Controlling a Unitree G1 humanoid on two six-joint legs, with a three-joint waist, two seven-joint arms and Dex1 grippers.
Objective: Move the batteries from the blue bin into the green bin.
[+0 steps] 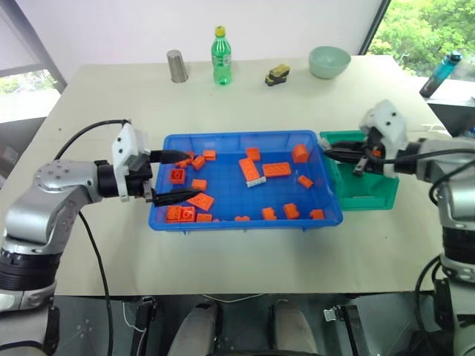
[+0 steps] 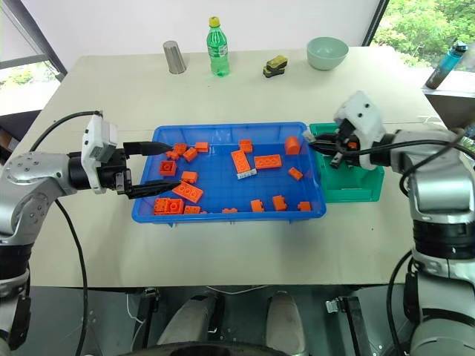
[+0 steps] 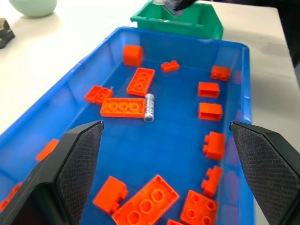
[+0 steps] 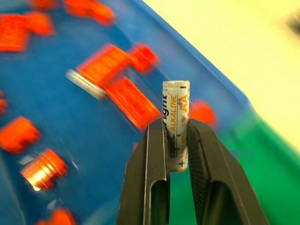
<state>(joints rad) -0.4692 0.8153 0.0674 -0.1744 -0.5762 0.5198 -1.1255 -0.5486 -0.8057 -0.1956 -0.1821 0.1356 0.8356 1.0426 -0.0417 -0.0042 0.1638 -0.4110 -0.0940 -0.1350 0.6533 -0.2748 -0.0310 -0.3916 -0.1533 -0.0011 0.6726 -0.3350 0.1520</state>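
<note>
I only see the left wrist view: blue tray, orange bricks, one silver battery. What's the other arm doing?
Observer: The right gripper is shut on a battery.
Operator: Where is it?
Observer: At the green bin's near edge, by the blue bin.
Operator: And the arm whose camera I have?
Observer: The left gripper is open at the tray's far end from the green bin, holding nothing.
Operator: Anything beyond the tray?
Observer: A green bottle and a metal cup.

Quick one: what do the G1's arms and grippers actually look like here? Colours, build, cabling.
Both arms are silver-grey metal with rounded joint housings and a loose black cable looping to each wrist. Each wrist carries a white blocky module. The left gripper and right gripper each have two slim, tapered black fingers; the inner pads show a fine mesh texture.
</note>
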